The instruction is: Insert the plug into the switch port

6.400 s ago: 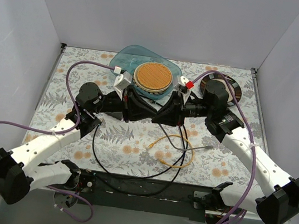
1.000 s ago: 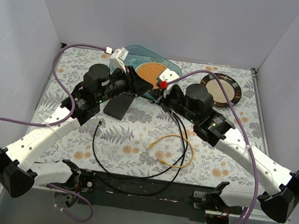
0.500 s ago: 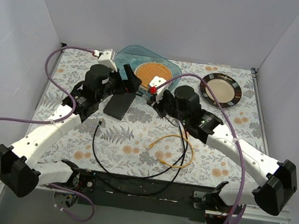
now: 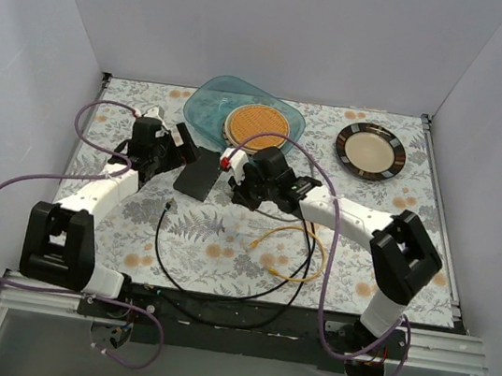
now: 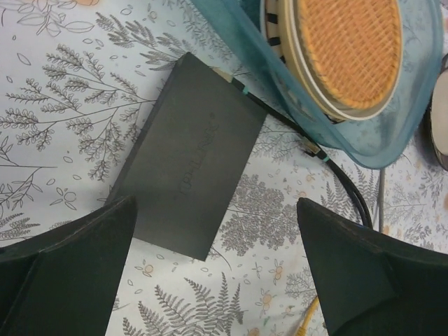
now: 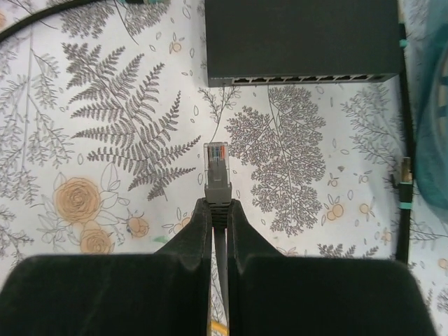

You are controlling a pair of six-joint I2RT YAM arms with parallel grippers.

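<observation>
The switch (image 4: 200, 178) is a flat matte-black box lying on the floral cloth. In the right wrist view the switch (image 6: 301, 35) shows its row of sockets (image 6: 308, 78) along the edge facing me. My right gripper (image 6: 218, 208) is shut on the grey boot of the plug (image 6: 217, 166). Its clear tip points toward the switch, a short gap before the sockets and left of the first one. In the top view the right gripper (image 4: 235, 184) sits just right of the switch. My left gripper (image 5: 217, 280) hangs open above the switch (image 5: 189, 154), its fingers (image 5: 63, 259) wide apart and holding nothing.
A teal tray (image 4: 205, 105) with a round woven mat (image 4: 258, 125) lies behind the switch. A dark-rimmed plate (image 4: 370, 150) is at the back right. A yellow cable (image 4: 291, 251) and a black cable (image 4: 166, 251) loop across the cloth. Another black cable (image 5: 280, 122) lies loose beside the switch.
My left gripper has opened, let go of the plug and drawn back to the left. My right gripper has carried the plug leftward to the switch's socket side.
</observation>
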